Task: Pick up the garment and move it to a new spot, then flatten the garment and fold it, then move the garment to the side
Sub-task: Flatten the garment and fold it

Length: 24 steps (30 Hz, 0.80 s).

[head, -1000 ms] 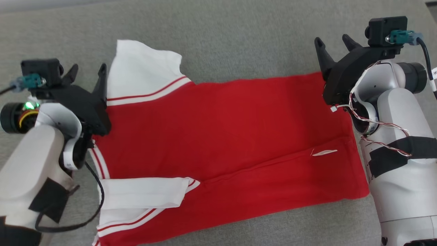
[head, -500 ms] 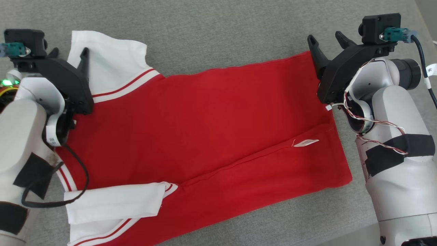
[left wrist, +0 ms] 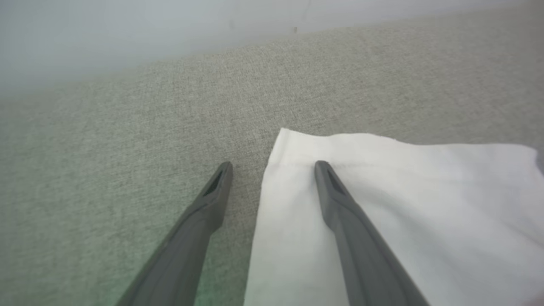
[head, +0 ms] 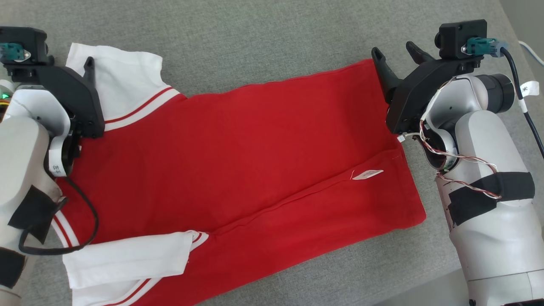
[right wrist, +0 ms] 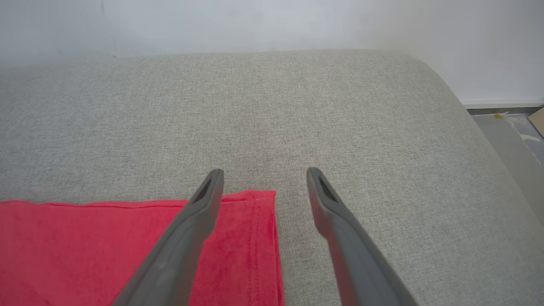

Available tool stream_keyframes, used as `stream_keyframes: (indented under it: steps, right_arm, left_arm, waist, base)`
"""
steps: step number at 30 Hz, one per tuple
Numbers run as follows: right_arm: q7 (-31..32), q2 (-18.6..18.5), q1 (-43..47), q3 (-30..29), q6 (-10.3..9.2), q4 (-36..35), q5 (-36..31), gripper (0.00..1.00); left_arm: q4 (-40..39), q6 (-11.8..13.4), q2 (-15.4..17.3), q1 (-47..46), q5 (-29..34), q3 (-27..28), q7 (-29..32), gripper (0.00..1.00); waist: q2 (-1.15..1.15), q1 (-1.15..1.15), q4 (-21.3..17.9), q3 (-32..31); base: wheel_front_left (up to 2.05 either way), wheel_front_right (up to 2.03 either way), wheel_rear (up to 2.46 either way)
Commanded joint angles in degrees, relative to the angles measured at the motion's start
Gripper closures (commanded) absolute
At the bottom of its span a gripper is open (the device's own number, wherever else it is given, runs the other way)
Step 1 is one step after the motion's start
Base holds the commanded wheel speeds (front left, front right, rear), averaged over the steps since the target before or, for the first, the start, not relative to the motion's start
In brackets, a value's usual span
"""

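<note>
— Red and white, our garment (head: 238, 161) lies spread flat on the grey cushion (head: 272, 38). Its long axis runs crosswise in front of us, sleeves toward our left arm and hem toward our right. Where do we stand against it?

— At its far edge, one arm per end. Our left gripper (left wrist: 274, 165) sits at the garment's far white sleeve (left wrist: 382, 191), fingers spread wide and holding nothing. One finger is over the sleeve's cloth, the other just off its outer edge, over bare cushion.

— And the right?

— Our right gripper (head: 394, 49) is at the garment's far hem corner (right wrist: 255, 204), likewise spread and empty. It straddles that corner, one finger above red cloth and the other beyond the garment's side edge.

— Are we touching?

— We cannot tell from these views whether either tip rests on the fabric.

— The garment's near side looks already turned over. We see a fold line and a small white label (head: 367, 174) there.

— So we judge the far edge is next, and it lies right at our fingertips at both ends. Each arm is nearest its own end of the garment, so neither needs to cross over.
</note>
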Motion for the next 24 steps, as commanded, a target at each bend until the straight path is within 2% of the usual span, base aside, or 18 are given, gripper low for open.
stream_keyframes:
  steps: [1,2,3,4,5,11,13,19,24]
  right_arm:
    - [0.16,0.12,0.91,0.17,-0.17,-0.45,0.48,0.0]
    - [0.35,0.06,0.95,0.21,-0.17,-0.66,0.51,0.0]
    - [0.4,-0.1,0.94,0.22,-0.17,-0.79,0.59,0.0]
    - [0.4,-0.1,0.94,0.22,-0.17,-0.79,0.59,0.0]
    - [0.42,-0.25,0.93,0.24,-0.17,-0.92,0.59,0.0]
    - [3.0,-1.61,-0.61,0.08,-0.18,-1.82,-0.44,0.0]
    - [4.36,-2.37,-1.3,0.21,-0.18,-1.83,-0.98,0.0]
    - [10.95,-4.31,-3.13,0.56,-0.18,0.73,-3.62,0.0]
    - [13.42,-6.33,-3.77,4.46,-0.18,2.3,-4.22,0.0]
  left_arm:
    - [0.95,0.5,0.5,0.83,0.01,-0.32,1.82,0.0]
    - [1.16,0.54,0.55,1.2,-0.4,-0.43,3.11,0.1]
    - [1.33,0.52,0.59,1.57,-0.81,-0.51,4.34,0.52]
    - [1.33,0.52,0.59,1.57,-0.81,-0.51,4.34,0.52]
    - [1.34,0.44,0.6,1.98,-1.42,-0.41,5.49,1.0]
    - [-2.2,-0.15,2.09,2.11,-3.38,0.31,8.71,1.0]
    - [-3.67,-0.56,1.48,2.6,-5.12,1.25,9.46,1.0]
    - [-7.26,0.22,2.96,3.4,-4.59,0.61,10.93,1.0]
    - [-10.06,0.79,3.01,4.13,-5.12,0.59,11.21,1.0]
  waist:
    - [0.0,0.0,-0.3,0.33]
    - [0.0,0.0,-0.38,0.45]
    - [0.0,0.0,-0.43,0.53]
    - [0.0,0.0,-0.43,0.53]
    - [0.0,0.0,-0.45,0.59]
    - [0.0,0.0,0.29,1.01]
    - [0.0,0.0,0.78,1.06]
    - [0.0,0.0,1.84,1.06]
    - [0.0,0.0,2.62,1.39]
  base:
    - [0.0,0.0,0.0]
    - [0.0,0.0,0.0]
    - [0.0,0.0,0.0]
    - [0.0,0.0,0.0]
    - [0.0,0.0,0.0]
    - [0.0,0.0,0.0]
    - [0.0,0.0,0.0]
    - [0.0,0.0,0.0]
    - [0.0,0.0,0.0]
